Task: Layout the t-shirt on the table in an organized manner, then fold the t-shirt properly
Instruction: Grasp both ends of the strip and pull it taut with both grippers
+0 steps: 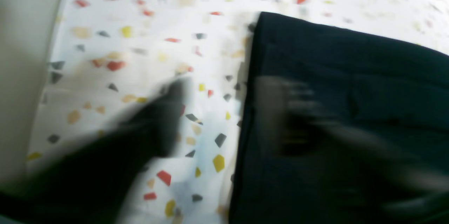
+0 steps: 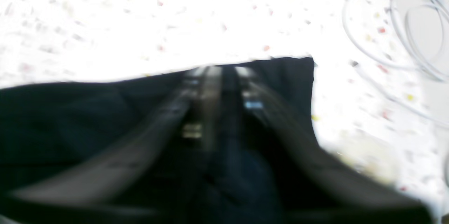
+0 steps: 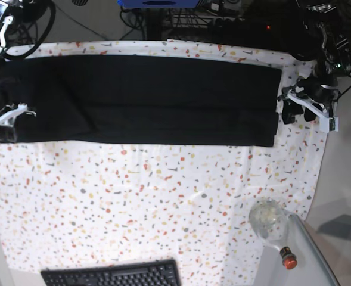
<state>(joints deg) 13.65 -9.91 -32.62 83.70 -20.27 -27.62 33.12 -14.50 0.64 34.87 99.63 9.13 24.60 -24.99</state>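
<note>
The black t-shirt (image 3: 151, 98) lies as a long flat band across the far part of the speckled table (image 3: 133, 202). My left gripper (image 3: 295, 112) is at the shirt's right end. In the left wrist view, this gripper (image 1: 231, 119) is open and blurred, one finger over the table (image 1: 140, 24) and the other over the t-shirt (image 1: 350, 76), whose edge lies flat between them. My right gripper (image 3: 5, 128) is at the shirt's left end. Seen from the right wrist, that gripper (image 2: 228, 76) hangs over the t-shirt (image 2: 70, 112) by its near edge, its blurred fingers a little apart.
A black keyboard (image 3: 112, 275) lies at the table's near edge. A clear bottle (image 3: 270, 223) with a red cap (image 3: 289, 260) rests at the near right corner. White cables (image 2: 414, 24) coil beside the cloth. Dark equipment lines the back edge.
</note>
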